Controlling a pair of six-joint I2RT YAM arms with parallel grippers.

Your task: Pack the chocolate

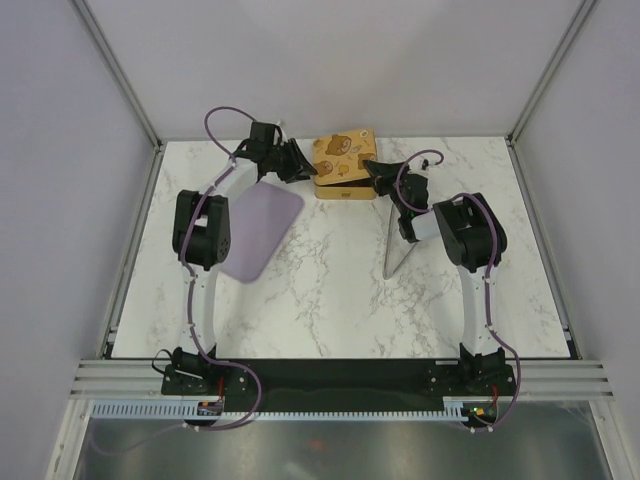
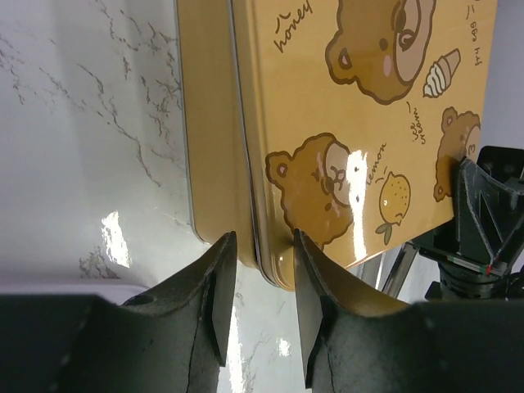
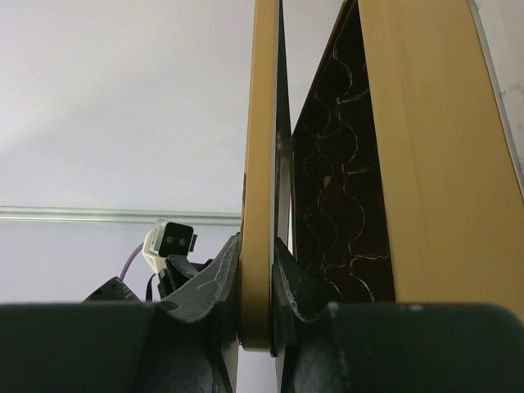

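Chocolate unseen as pieces, presumably in dark scalloped liner [image 3: 336,205] of square gold bear-print tin [image 1: 343,165], far centre; right gripper [image 3: 258,246] clamped on lid rim [image 3: 262,123], left gripper [image 2: 260,241] astride tin corner, grip unclear; pieces likely light, brittle: pinch sides gently

lid [image 3: 260,164] covers tin [image 3: 426,180] — only a narrow gap.

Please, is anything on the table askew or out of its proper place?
Yes. The tin's lid is not flush: the right gripper clamps its edge and holds it off the base, leaving a gap onto the dark tray.
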